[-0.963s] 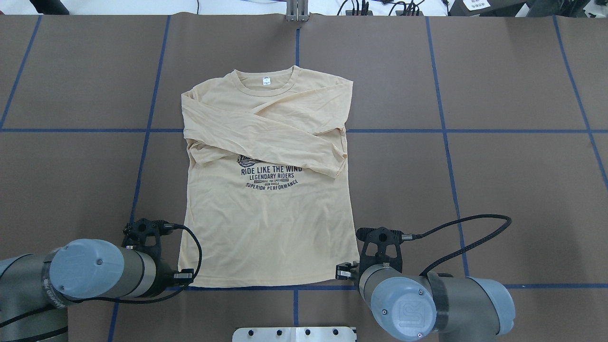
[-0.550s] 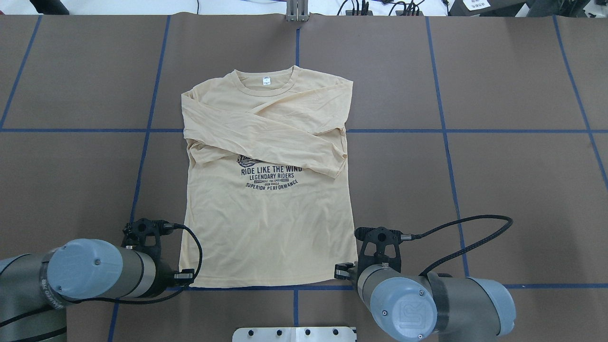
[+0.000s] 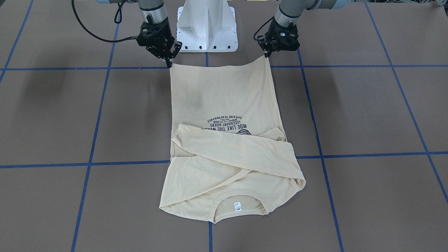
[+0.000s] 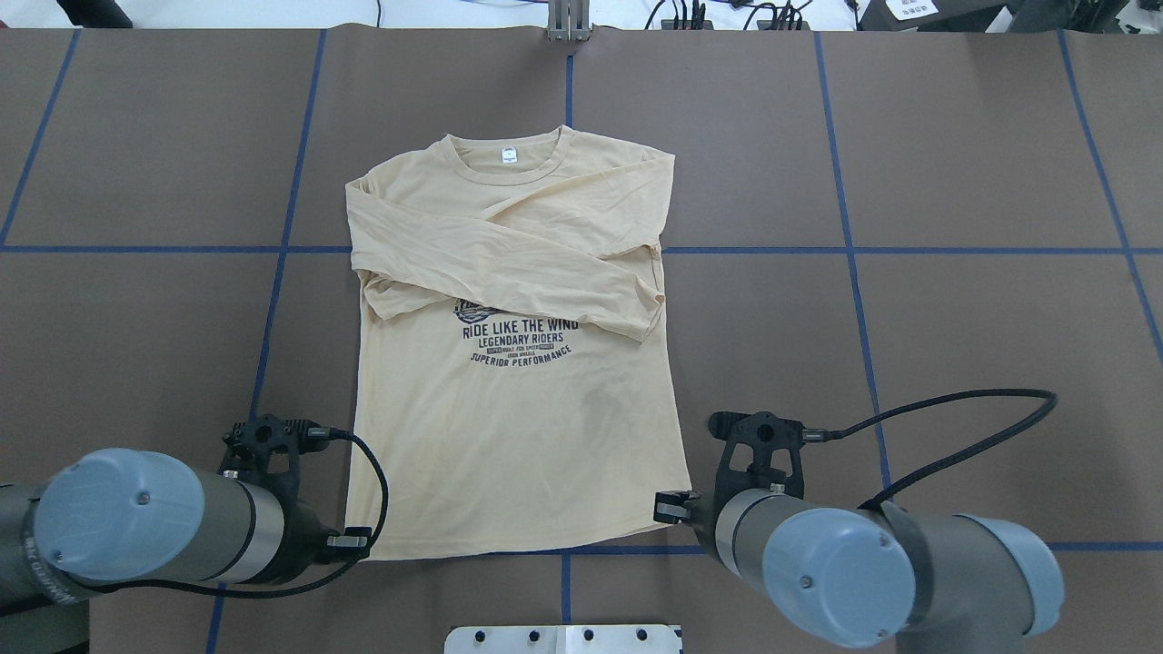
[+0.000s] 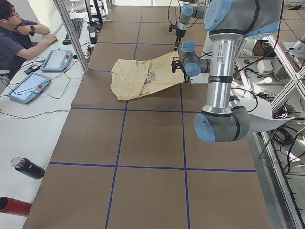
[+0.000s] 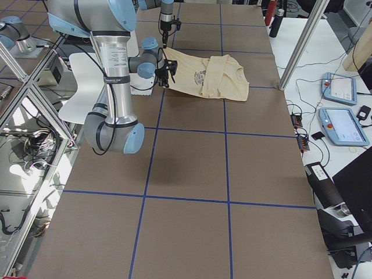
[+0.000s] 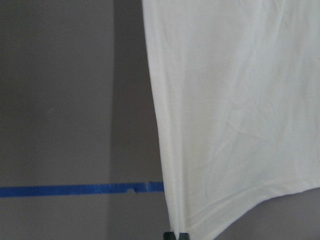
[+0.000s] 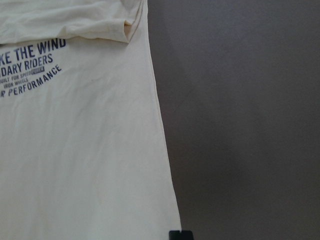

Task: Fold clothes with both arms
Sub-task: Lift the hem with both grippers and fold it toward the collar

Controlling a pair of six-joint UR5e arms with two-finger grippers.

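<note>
Shirt (image 3: pixel 224 98) hem corners seemingly pinched between fingers (image 3: pixel 169 60), left and right

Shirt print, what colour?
Dark navy print on the cream shirt; right wrist view shows it best.

Clock directions follow the overhead view, with 12 o'clock pointing away from the robot. The T-shirt (image 4: pixel 513 436) covers the middle, and its crossed sleeves (image 4: pixel 509 263) form a low ridge toward 12. Bare brown mat (image 4: pixel 954 272) lies open at 3 and at 9. At 6 the white pedestal base (image 3: pixel 207 26) stands near the hem, between the left gripper (image 3: pixel 268 55) and the right gripper (image 3: pixel 170 63). Each gripper pinches a hem corner. The right arm's cable (image 4: pixel 990 392) loops out toward 4. A metal post (image 4: pixel 569 23) stands at the 12 edge.
</note>
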